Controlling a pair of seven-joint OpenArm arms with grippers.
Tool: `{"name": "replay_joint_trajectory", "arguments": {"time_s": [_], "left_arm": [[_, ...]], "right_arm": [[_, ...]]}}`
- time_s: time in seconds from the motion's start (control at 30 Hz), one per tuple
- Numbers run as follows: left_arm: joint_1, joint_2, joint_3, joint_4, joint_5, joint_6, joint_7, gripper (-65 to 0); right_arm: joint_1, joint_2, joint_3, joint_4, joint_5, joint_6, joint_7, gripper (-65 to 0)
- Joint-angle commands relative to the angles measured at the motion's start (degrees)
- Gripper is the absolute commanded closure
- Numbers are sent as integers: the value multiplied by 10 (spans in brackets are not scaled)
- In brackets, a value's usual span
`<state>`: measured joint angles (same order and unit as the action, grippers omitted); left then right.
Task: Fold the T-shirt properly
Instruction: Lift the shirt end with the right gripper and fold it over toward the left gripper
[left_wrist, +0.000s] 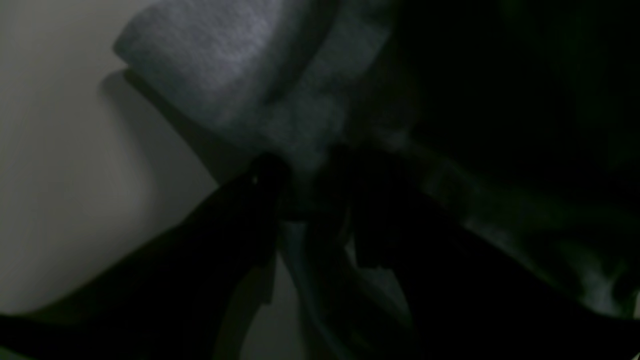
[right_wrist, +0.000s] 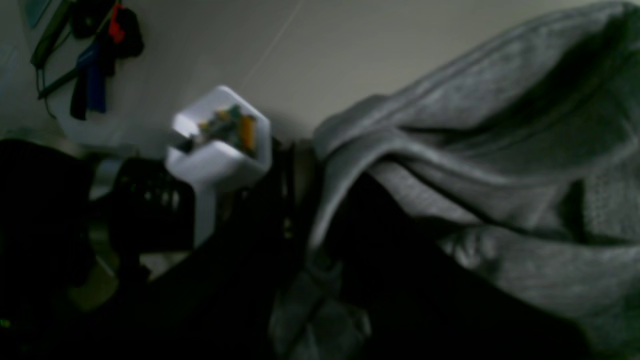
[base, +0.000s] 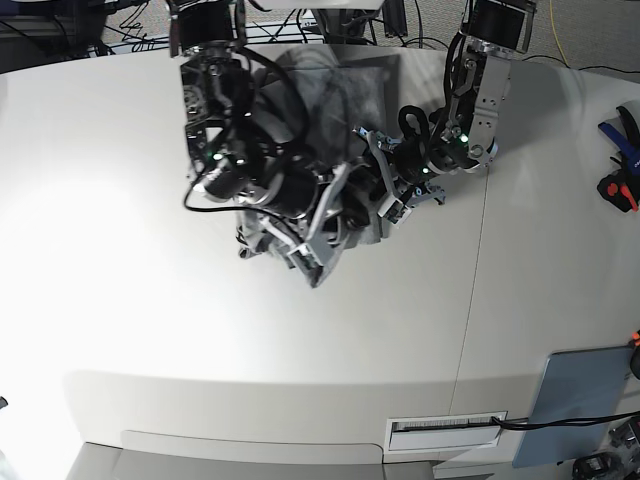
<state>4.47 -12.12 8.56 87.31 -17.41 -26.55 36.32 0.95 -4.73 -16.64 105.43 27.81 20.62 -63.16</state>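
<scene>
**Both arms bunched over the grey shirt at the far middle of the table**

The T-shirt (base: 330, 100) lies crumpled near the far edge of the white table (base: 150, 330), with both arms bent in over its nearer part. The right gripper (right_wrist: 305, 200) is pinched nearly closed on a fold of the shirt's grey cloth; in its wrist view the fabric runs straight down between the dark fingers and bunches up to the right of them. The left gripper (left_wrist: 310, 190) is very dark in its own wrist view. Grey cloth sits right at its fingertips and a strip of it passes between the jaws, which seem to stand only partly open, though I cannot make out a firm grip from here.

No lettering or tag on the shirt can be read; what shows is plain heather grey.

Well to the right of the shirt, at the table's edge, lie some hand tools (base: 620, 160) with blue and red handles.
</scene>
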Motion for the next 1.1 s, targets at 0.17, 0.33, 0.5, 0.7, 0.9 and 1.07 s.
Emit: {"name": "replay_joint_trajectory", "arguments": {"time_s": [0.17, 0.33, 0.5, 0.7, 0.9, 1.07], "left_arm": [[3, -1, 3, 0, 7, -3, 26, -230], [3, -1, 3, 0, 7, -3, 26, -230], [3, -1, 3, 0, 7, -3, 26, -230], [3, -2, 3, 0, 8, -3, 26, -230], [3, -3, 3, 0, 12, -3, 26, -230], [3, -3, 3, 0, 13, -3, 28, -230]], "right_arm": [[10, -13, -44, 6, -54, -40, 38, 0], [10, -13, -67, -36, -53, -39, 63, -19], [10, -13, -91, -69, -16, -19, 84, -243], [11, -13, -95, -61, 117, 36, 74, -248], [11, -13, -75, 38, 73, 29, 38, -247], [8, -13, -21, 144, -80, -44, 19, -248]]}}
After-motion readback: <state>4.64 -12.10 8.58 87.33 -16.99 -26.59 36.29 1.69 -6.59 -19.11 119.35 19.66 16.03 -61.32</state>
